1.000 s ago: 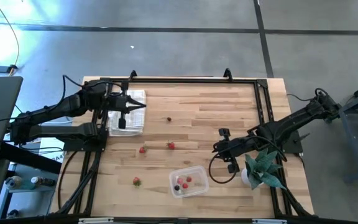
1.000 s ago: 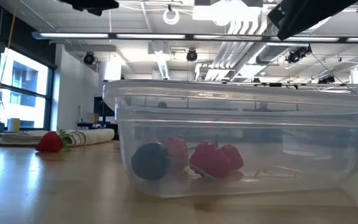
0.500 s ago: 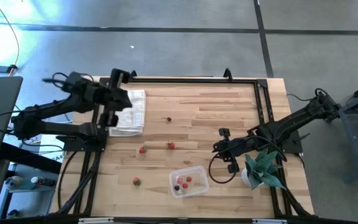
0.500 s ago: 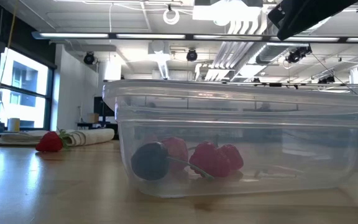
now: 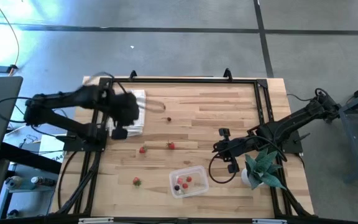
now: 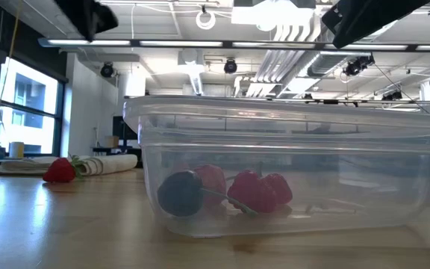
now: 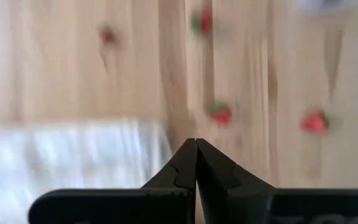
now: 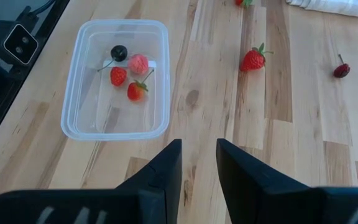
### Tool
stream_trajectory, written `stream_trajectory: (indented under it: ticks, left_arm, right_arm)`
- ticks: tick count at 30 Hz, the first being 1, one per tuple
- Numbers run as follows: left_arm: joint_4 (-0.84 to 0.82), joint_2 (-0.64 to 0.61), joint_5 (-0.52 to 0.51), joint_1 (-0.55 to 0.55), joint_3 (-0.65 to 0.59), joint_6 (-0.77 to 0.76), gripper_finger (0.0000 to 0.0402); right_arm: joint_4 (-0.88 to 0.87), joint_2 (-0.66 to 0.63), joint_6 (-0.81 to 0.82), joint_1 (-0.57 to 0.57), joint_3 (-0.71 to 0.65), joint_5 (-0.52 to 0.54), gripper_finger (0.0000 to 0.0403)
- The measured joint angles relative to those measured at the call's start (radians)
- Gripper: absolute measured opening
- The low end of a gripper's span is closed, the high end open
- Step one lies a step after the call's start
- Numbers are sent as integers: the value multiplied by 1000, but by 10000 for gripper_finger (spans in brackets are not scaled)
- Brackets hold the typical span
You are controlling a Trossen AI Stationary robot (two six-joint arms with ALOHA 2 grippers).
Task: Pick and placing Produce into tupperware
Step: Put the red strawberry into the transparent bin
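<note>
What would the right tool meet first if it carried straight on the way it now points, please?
Probably bare wood: the right tool, jaws apart and empty, aims between the clear container and a strawberry. Depth is unclear, so the table is my best guess.

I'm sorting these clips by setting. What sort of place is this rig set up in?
Probably a lab or open industrial workspace, not a kitchen. Behind the clear tupperware the low view shows exposed ceiling ducts and strip lights, and the wooden table stands on a bare concrete floor.

no text, labels, brand marks or numbers can be read anywhere in these views, honestly; nothing legible is printed on anything that's shown.
</note>
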Motion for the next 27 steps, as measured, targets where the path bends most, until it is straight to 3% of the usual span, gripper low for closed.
stream_trajectory:
  ticks: [5, 11, 21, 27]
  left_arm:
    - [21, 47, -49, -135, -81, -185, 1]
    - [163, 83, -43, -237, -183, -227, 8]
    - [220, 185, -11, -250, -354, -313, 127]
    - [434, 224, 99, -250, -428, -237, 165]
  right_arm:
    - [1, 0, 0, 0, -1, 0, 90]
    - [0, 0, 0, 0, -1, 0, 90]
    - [0, 0, 0, 0, -1, 0, 90]
    - [-1, 0, 0, 0, -1, 0, 90]
